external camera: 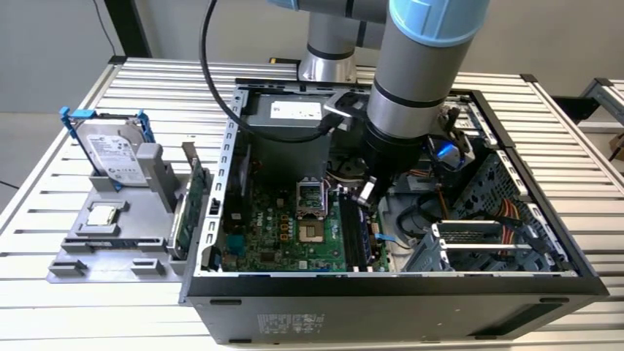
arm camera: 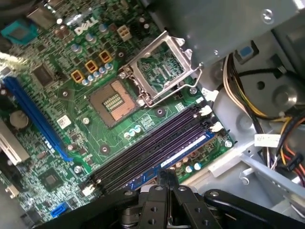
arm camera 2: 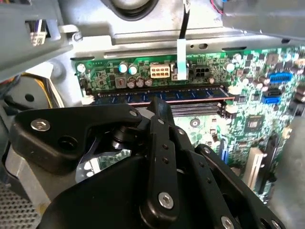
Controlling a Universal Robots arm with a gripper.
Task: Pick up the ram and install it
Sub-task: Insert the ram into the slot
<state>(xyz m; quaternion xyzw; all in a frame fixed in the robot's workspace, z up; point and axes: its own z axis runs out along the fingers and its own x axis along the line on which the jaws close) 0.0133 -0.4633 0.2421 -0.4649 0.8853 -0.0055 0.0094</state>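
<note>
The ram point(arm camera 2: 200, 93) is a long blue stick lying along one of the dark memory slots point(arm camera: 143, 157) on the green motherboard point(external camera: 283, 234). In the first wrist view the ram point(arm camera: 190, 145) sits in the slot nearest the board's edge. My gripper point(arm camera 2: 159, 102) is inside the open computer case, shut, with its black fingertips pressed together over the middle of the stick. They meet across its length, not around it. I cannot tell whether they touch it. In the exterior view the gripper point(external camera: 369, 194) hangs low over the slots.
Outside the case point(external camera: 390, 292), at the exterior view's left, a grey holder point(external camera: 107, 248) carries a silver hard drive in a blue frame point(external camera: 112, 150), a green card point(external camera: 195, 194) and a small chip point(external camera: 101, 216). The processor socket point(arm camera: 112, 100) stands open. Cable bundles point(arm camera: 286, 157) and a drive cage point(external camera: 487, 245) crowd the other side.
</note>
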